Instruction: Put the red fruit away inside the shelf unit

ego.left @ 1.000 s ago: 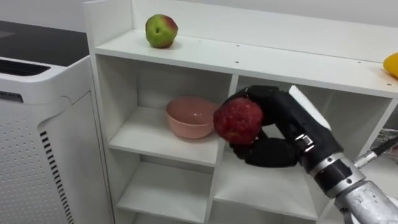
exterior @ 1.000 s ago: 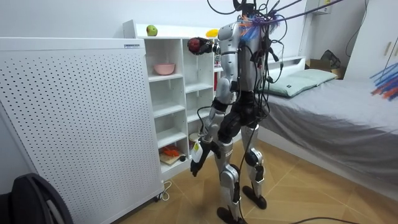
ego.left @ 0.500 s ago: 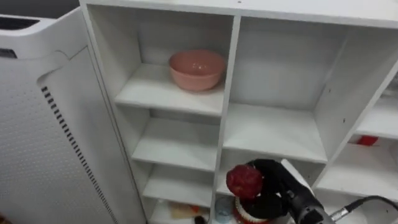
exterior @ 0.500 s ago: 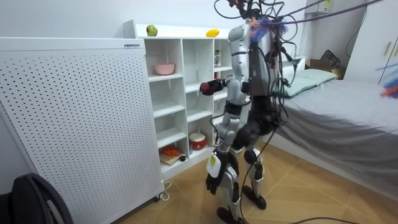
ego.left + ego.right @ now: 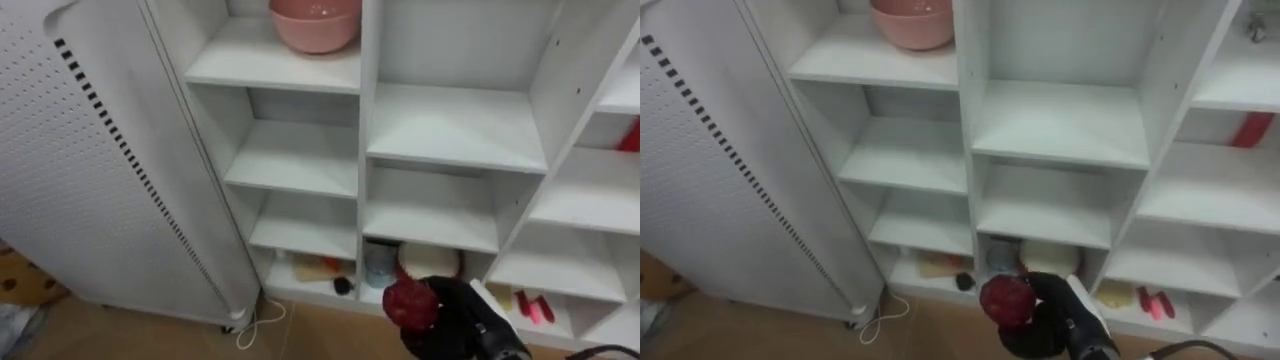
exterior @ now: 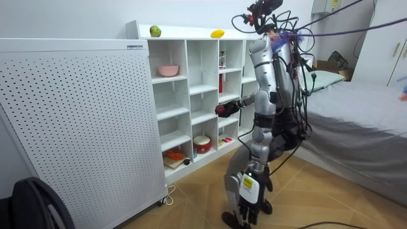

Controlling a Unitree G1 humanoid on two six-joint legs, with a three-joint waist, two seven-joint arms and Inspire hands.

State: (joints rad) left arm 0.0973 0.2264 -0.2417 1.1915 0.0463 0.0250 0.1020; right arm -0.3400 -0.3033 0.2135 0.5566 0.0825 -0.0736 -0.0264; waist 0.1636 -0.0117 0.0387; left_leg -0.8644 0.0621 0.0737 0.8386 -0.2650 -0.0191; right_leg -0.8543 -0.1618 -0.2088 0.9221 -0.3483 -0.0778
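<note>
One apple [image 5: 410,303], right hand [image 5: 455,330] curled round it, now low before closet [image 5: 455,125], at bottom shelves; one second ago at top row. You seem bound for low shelf.

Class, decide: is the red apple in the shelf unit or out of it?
Out: the right hand curls its fingers round the red apple, in front of the shelf unit.

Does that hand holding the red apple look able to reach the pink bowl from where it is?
Probably not to grasp it: the right hand is curled round the red apple, held well below the shelf where the pink bowl sits. The way up looks free, though.
</note>
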